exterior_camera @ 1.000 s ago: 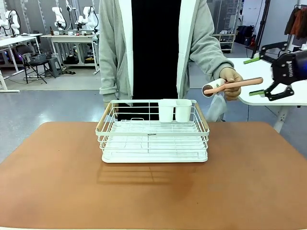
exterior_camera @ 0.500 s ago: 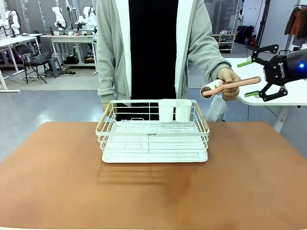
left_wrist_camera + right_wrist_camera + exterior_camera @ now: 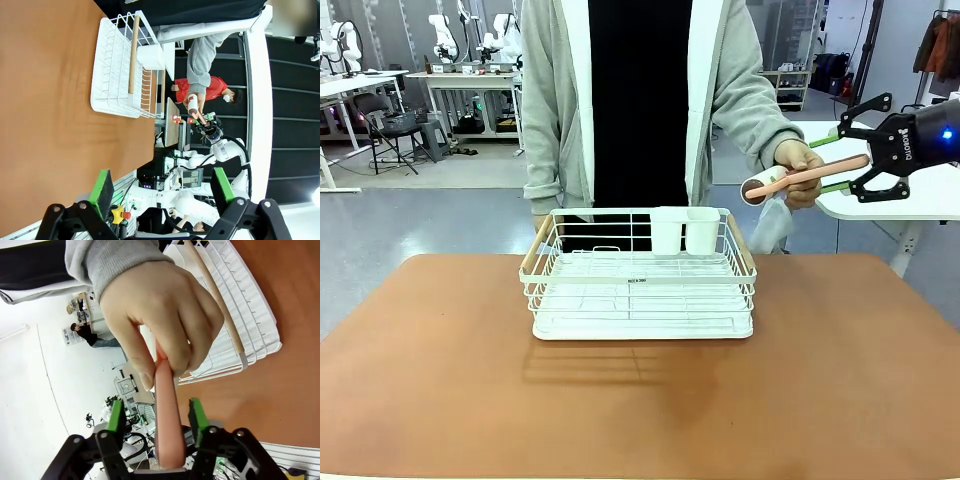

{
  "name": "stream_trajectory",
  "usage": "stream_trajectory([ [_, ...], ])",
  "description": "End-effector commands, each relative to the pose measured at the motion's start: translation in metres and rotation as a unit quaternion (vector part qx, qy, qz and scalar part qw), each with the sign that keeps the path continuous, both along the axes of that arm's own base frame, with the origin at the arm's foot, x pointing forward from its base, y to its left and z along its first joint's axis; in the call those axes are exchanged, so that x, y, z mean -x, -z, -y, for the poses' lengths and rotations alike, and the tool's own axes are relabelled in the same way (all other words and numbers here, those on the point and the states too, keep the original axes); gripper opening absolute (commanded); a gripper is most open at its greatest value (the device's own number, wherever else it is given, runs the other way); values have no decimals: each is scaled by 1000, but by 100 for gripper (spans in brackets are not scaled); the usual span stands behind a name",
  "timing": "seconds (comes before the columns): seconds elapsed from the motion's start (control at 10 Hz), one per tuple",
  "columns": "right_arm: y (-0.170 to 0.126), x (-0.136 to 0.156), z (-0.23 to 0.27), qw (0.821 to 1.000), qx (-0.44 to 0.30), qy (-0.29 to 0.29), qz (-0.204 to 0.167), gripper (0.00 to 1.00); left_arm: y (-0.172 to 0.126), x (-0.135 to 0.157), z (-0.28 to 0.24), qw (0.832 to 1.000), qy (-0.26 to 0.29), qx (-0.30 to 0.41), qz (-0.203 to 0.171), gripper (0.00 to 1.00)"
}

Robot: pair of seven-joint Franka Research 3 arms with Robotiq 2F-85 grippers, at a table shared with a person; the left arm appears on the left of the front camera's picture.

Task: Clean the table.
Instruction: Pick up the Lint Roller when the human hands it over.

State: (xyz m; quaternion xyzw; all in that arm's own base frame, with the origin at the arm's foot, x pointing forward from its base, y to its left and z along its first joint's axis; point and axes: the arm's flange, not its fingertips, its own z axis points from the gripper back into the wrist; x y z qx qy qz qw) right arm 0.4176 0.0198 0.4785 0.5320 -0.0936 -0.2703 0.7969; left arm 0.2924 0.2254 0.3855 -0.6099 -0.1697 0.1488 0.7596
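Note:
The reddish-brown table [image 3: 640,410] carries a white wire rack [image 3: 640,290] at its far middle. Behind it, a person's hand [image 3: 798,165] holds out a lint roller by its pink handle [image 3: 820,173], white roll [image 3: 756,187] toward the rack. My right gripper [image 3: 830,162] is up at the right, its jaws around the handle's free end. In the right wrist view the handle [image 3: 167,405] runs between the green pads [image 3: 117,415] with a narrow gap on each side, so the right gripper [image 3: 156,415] is still open. My left gripper [image 3: 161,190] is open and holds nothing above the table [image 3: 50,100].
Two white cups [image 3: 683,230] stand in the rack's back section, which has wooden side handles [image 3: 741,243]. A white table [image 3: 920,190] stands behind my right gripper. Something white [image 3: 772,225] hangs under the person's hand. The person stands close behind the rack.
My right gripper has moved left onto the end of the pink handle and its jaws have narrowed around it. The person's hand has kept the roller nearly still.

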Motion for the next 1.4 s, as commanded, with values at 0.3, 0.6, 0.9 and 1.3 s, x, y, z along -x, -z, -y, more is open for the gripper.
stream_trajectory([
  [0.3,0,2,4,1000,-6,-6,8,14,1,1,-3,1000,3,5,16,100],
  [0.6,-1,2,3,1000,-4,-6,9,2,1,1,-3,1000,3,5,16,100],
  [0.9,0,1,6,1000,-5,1,-1,0,1,1,-3,1000,3,5,16,100],
  [1.3,0,1,6,1000,-5,1,-1,0,1,1,-3,1000,3,5,16,100],
])
